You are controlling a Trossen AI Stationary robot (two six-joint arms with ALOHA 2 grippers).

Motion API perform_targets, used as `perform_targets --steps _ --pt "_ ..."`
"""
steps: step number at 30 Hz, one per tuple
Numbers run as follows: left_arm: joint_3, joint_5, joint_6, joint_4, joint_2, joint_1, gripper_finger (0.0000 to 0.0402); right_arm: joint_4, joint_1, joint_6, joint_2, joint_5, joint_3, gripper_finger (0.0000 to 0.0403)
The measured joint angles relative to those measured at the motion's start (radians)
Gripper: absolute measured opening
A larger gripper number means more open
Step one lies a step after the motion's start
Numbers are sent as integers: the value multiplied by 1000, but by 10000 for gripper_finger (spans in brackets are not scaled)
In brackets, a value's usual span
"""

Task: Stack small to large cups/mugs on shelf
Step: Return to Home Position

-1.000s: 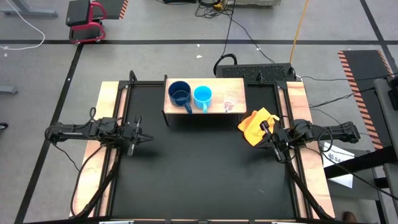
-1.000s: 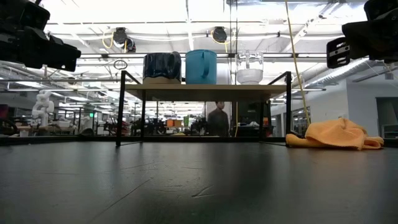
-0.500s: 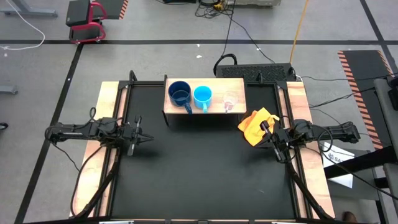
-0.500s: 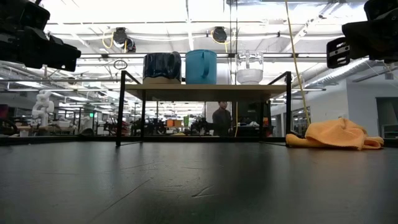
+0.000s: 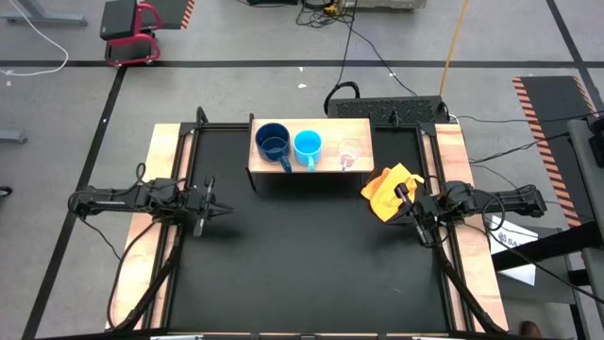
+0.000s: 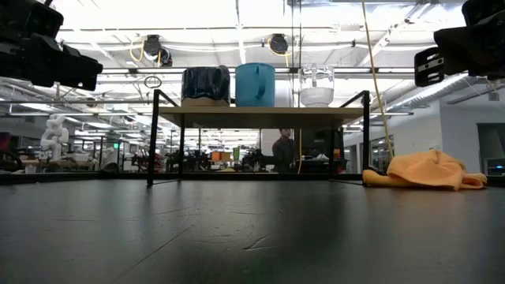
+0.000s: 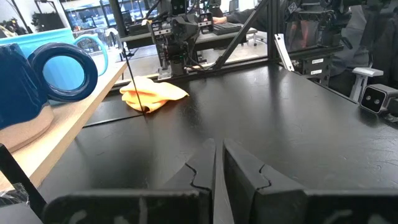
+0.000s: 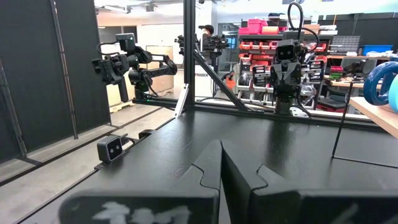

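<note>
The shelf [image 5: 360, 132] stands at the table's far middle. On its wood top three cups stand upright on their bases, side by side: the navy mug [image 5: 272, 144] on the left, the sky-blue mug [image 5: 307, 146] in the middle, the clear glass cup [image 5: 348, 153] on the right. They also show in the low view: the navy mug [image 6: 205, 85], the sky-blue mug [image 6: 255, 84] and the glass cup [image 6: 316, 87]. My left gripper [image 5: 225, 210] is shut and empty at the table's left, above the tabletop. My right gripper [image 5: 400, 198] is shut and empty at the table's right, over the near edge of the orange cloth.
An orange-yellow cloth [image 5: 390, 189] lies crumpled on the black tabletop to the right of the shelf, under my right gripper. Pale wooden planks [image 5: 165, 189] run along both table sides. A person [image 6: 282, 151] stands in the room beyond the shelf.
Both arms have kept still and the cups have not moved. Only the person in the room behind the shelf has stepped a little to the right.
</note>
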Motion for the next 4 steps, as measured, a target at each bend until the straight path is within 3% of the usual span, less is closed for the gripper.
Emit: perform_targets --steps 4 --pt "0 0 0 0 0 0 33 0 0 0 0 0 0 0"
